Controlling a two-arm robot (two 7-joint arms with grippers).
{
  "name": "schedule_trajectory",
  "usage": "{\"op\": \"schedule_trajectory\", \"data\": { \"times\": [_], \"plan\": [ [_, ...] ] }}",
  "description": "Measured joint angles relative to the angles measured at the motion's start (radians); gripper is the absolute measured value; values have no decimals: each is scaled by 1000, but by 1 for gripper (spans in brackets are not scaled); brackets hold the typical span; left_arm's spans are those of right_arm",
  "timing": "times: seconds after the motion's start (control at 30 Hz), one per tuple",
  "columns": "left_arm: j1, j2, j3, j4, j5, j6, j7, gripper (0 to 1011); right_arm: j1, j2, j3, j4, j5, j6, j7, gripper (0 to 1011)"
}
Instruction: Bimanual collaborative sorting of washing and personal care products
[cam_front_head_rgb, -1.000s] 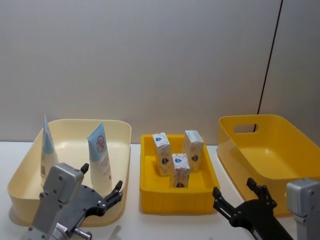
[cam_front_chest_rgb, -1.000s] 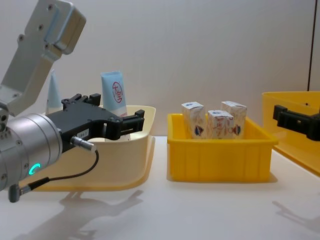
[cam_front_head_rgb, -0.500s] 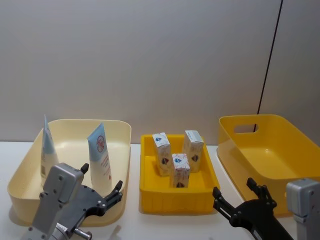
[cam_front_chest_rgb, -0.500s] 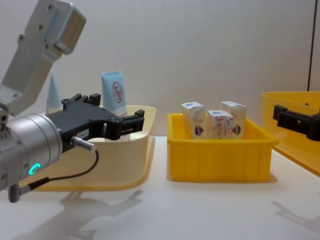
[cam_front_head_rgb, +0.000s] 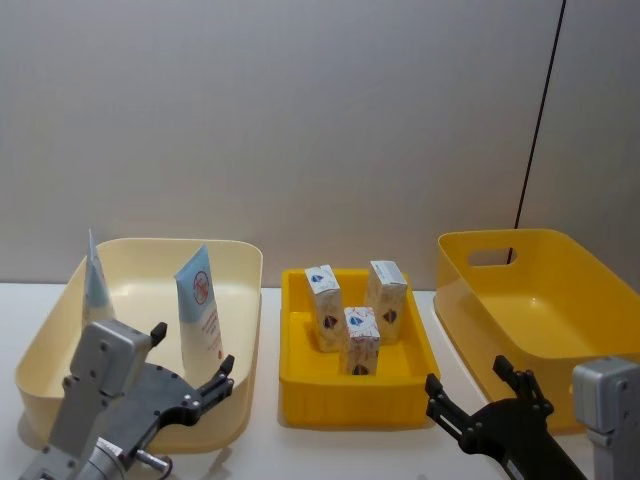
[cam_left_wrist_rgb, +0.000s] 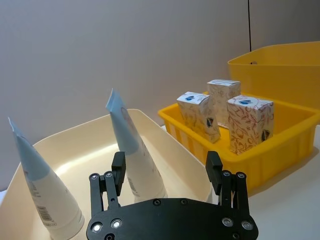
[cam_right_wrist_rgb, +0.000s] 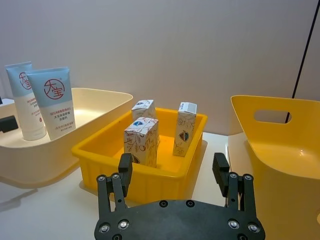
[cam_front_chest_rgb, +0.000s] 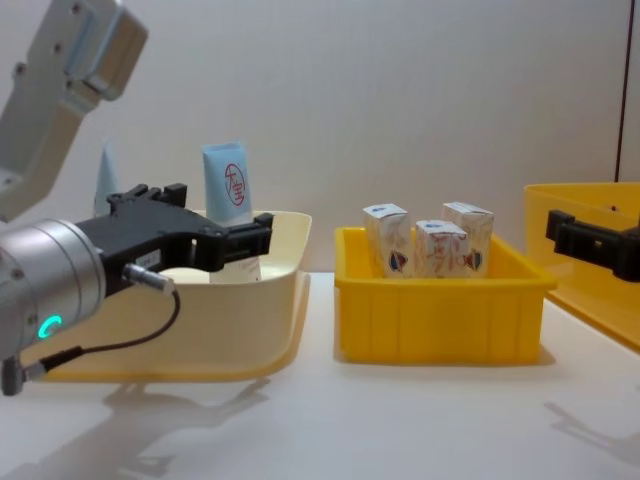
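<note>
Two pale-blue squeeze tubes stand upright in the cream bin (cam_front_head_rgb: 246, 262) on the left, one (cam_front_head_rgb: 200, 305) near its middle and one (cam_front_head_rgb: 95, 290) by its left wall. Three white cartons (cam_front_head_rgb: 323, 305) (cam_front_head_rgb: 386, 288) (cam_front_head_rgb: 361, 340) stand upright in the small yellow tray (cam_front_head_rgb: 350, 405). My left gripper (cam_front_head_rgb: 192, 350) hovers open over the cream bin's near rim, just short of the nearer tube (cam_left_wrist_rgb: 135, 150), holding nothing. Low at the front right, my right gripper (cam_front_head_rgb: 467, 385) is open and empty, facing the tray from its near side (cam_right_wrist_rgb: 172, 167).
A large yellow bin (cam_front_head_rgb: 560, 300) with a handle slot stands at the right, nothing in it. White table surface lies in front of all three containers. A grey wall runs close behind them.
My left arm has shifted a little to the left and its gripper now sits slightly higher over the cream bin's rim. The right arm and all products have not moved.
</note>
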Motion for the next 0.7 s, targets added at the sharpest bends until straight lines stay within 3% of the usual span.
{"op": "schedule_trajectory", "data": {
  "times": [0.7],
  "plan": [
    [-76,-17,-55,90,-115,72,-112,1000,0,0,0,0,0,0,0,1001]
  ]
}}
